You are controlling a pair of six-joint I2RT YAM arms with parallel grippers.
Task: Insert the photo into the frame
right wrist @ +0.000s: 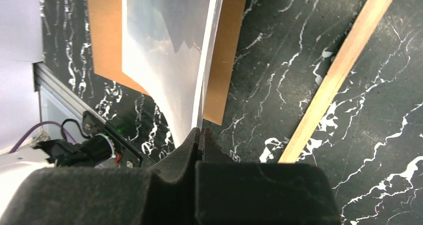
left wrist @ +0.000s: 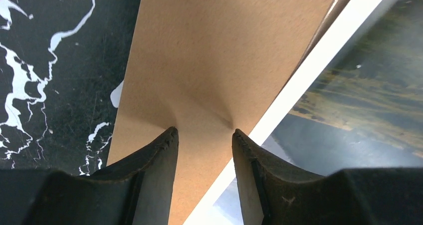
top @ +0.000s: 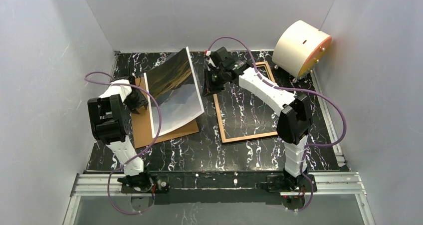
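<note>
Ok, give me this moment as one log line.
right hand: shut on photo edge, photo tilted up, bowed | left hand: open over backing board | frame: lying flat, empty

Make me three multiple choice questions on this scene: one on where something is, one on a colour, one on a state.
1. Where is the frame?
A. flat on the table, right of the photo
B. propped against the back wall
C. held in the air
2. What colour is the backing board?
A. white
B. blue
C. brown
3. The right gripper is:
A. open over the frame
B. shut on the photo's edge
C. out of view
Answers: 1 A, it lies flat in the top view; 2 C, plain brown in every view; 3 B, it pinches the photo's white margin.
</note>
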